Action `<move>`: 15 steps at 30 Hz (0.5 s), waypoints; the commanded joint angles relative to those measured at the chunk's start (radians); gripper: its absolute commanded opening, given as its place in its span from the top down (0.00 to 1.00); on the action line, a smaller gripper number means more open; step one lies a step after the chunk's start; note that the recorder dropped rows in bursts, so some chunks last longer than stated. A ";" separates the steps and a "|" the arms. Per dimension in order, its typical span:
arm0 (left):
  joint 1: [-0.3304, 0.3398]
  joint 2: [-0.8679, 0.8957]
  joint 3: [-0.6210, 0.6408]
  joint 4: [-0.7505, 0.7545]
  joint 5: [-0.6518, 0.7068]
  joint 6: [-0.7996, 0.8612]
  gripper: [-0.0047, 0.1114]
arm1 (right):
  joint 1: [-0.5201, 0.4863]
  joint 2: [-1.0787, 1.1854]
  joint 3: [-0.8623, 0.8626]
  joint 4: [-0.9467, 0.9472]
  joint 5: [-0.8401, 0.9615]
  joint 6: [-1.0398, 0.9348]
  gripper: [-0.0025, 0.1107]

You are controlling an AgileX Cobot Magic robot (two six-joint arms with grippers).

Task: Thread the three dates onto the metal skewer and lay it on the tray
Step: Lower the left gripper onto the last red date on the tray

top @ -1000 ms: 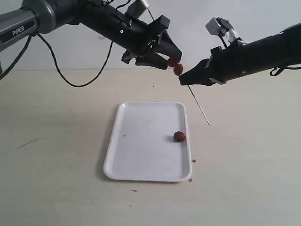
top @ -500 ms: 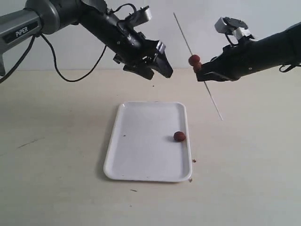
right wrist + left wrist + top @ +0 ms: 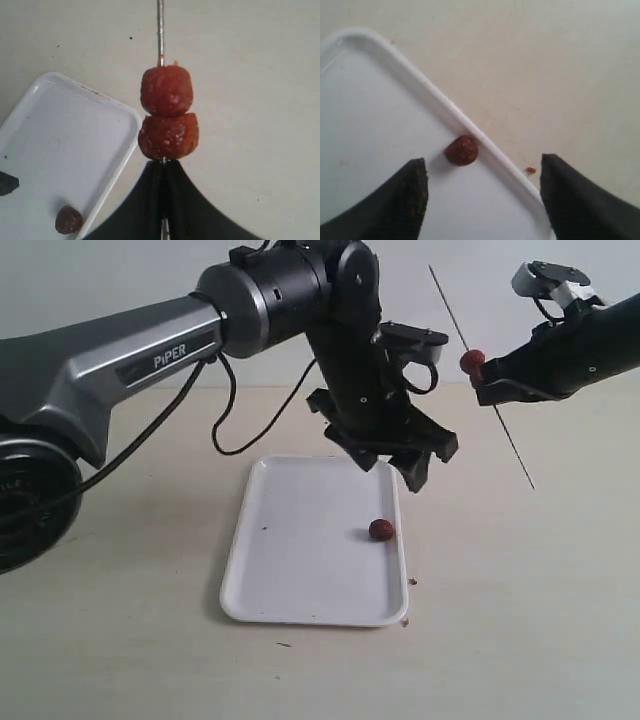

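- My left gripper (image 3: 390, 468) is released, jaws spread wide, nothing between them. It hangs above the far right corner of the tray (image 3: 300, 540).
- In the left wrist view, the third date (image 3: 461, 150) shows in the gap between my two fingers (image 3: 415, 185), below them and untouched.
- This date lies inside the tray, touching the rim on its right long side.
- Two small crumbs lie on the table (image 3: 520, 590) just outside that rim.
- My right gripper (image 3: 162, 172) is clenched on the metal skewer (image 3: 515, 449) and holds it in the air to the right of the tray, well apart from it.
- The skewer is tilted: upper end toward the back wall, lower end toward the table.
- The two dates (image 3: 166, 90) sit threaded on the skewer, touching each other. The lower one rests against my right gripper tips.
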 commanded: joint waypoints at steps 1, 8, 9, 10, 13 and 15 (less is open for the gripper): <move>-0.010 0.010 0.053 0.111 -0.001 -0.288 0.51 | -0.006 -0.010 -0.004 -0.002 0.003 0.003 0.98; -0.021 0.070 0.074 0.097 -0.036 -0.460 0.45 | -0.006 -0.010 -0.004 -0.002 0.014 0.022 0.98; -0.023 0.076 0.074 0.082 -0.042 -0.468 0.44 | -0.006 -0.010 -0.004 -0.002 0.026 0.022 0.98; -0.023 0.080 0.074 0.062 -0.042 -0.472 0.44 | -0.006 -0.010 -0.004 0.000 0.032 0.022 0.98; -0.029 0.087 0.074 0.036 -0.054 -0.477 0.45 | -0.006 -0.010 -0.004 0.005 0.041 0.022 0.98; -0.032 0.089 0.074 0.054 -0.061 -0.501 0.45 | -0.006 -0.010 -0.004 0.005 0.045 0.022 0.98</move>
